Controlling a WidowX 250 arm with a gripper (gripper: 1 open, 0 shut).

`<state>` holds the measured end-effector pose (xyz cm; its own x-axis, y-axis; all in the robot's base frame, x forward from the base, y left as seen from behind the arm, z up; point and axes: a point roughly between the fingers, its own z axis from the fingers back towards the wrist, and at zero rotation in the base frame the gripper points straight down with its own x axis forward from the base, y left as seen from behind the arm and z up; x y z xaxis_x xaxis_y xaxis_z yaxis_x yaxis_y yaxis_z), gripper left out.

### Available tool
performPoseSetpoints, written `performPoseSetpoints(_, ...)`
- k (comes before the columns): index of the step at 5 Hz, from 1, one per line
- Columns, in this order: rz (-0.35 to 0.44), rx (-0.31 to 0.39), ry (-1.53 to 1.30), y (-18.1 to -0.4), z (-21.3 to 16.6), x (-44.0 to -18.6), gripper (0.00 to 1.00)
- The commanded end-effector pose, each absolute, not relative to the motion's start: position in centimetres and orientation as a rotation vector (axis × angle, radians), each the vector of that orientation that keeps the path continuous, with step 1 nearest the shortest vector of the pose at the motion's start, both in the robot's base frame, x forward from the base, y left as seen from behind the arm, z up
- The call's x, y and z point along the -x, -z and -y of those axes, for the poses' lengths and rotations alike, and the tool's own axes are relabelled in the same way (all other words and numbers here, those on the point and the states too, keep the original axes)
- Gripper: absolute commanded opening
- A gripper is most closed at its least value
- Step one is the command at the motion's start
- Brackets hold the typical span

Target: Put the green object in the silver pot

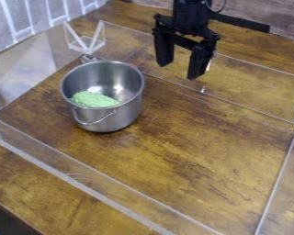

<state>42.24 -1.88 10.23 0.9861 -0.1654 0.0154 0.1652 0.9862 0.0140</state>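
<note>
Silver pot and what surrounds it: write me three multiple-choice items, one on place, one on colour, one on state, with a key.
1. Where is the light green oval lump?
A) On the wooden table beside the pot
B) Inside the shiny silver pot
C) Held by the robot

2. What colour is the robot's gripper?
A) Black
B) White
C) Red

3. How does the pot stand?
A) Tipped on its side
B) Upside down
C) Upright, its mouth facing up

Key:
1 B: the lump lies within the pot's rim, against its inner wall.
2 A: both jaws and the part above them are black.
3 C: the open mouth shows the inside from above.
</note>
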Motion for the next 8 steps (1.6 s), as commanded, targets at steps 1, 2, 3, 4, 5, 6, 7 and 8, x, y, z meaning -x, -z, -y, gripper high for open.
performPoseSetpoints(1, 0.095, 0.000, 0.153, -13.2, 1.1, -42.1, 1.00)
performPoseSetpoints(2, 0.085, -0.001, 0.157, -13.1, 0.8, -42.0, 1.00)
performPoseSetpoints(3, 0.080, -0.014, 0.161, -12.9, 0.7, -42.0, 1.00)
performPoseSetpoints(4, 0.079, -0.025, 0.165, -12.9, 0.6, -41.9, 1.00)
performPoseSetpoints(5, 0.084, -0.030, 0.167, -13.2, 0.8, -41.7, 1.00)
performPoseSetpoints(6, 0.087, -0.031, 0.161, -12.9, 0.6, -42.5, 1.00)
performPoseSetpoints(7, 0.091, -0.032, 0.159, -12.6, 0.5, -43.1, 1.00)
performPoseSetpoints(8, 0.085, -0.020, 0.164, -11.8, 0.5, -43.2, 1.00)
